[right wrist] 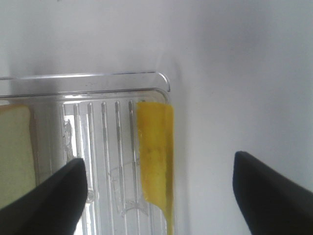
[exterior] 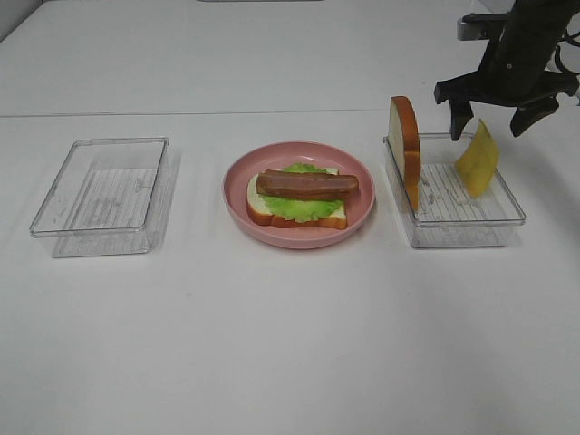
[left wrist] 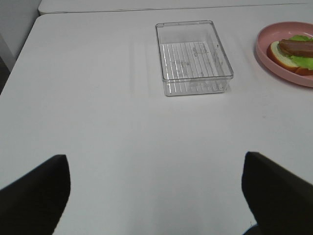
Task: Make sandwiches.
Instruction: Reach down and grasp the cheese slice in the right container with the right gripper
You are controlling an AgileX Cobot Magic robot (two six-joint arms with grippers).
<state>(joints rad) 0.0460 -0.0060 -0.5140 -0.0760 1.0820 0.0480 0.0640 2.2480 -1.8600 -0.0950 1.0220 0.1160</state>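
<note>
The sandwich stack (exterior: 299, 195) lies on the round pink plate (exterior: 237, 186): one white bread slice, green lettuce and a reddish-brown bacon strip on top. It also shows in the left wrist view (left wrist: 293, 53). A second bread slice (exterior: 405, 145) stands on edge against the left wall of the right clear tray (exterior: 458, 231). A yellow cheese slice (exterior: 478, 159) leans on that tray's right wall. My right gripper (exterior: 492, 122) hangs open and empty just above the cheese (right wrist: 155, 156), its jaws astride it (right wrist: 161, 196). My left gripper (left wrist: 156, 205) is open and empty over bare table.
An empty clear tray (exterior: 100, 195) sits left of the plate and shows in the left wrist view (left wrist: 193, 56). The plate's rim (left wrist: 261, 56) is at that view's edge. The bread slice (right wrist: 14, 152) and tray rim (right wrist: 98, 76) show in the right wrist view.
</note>
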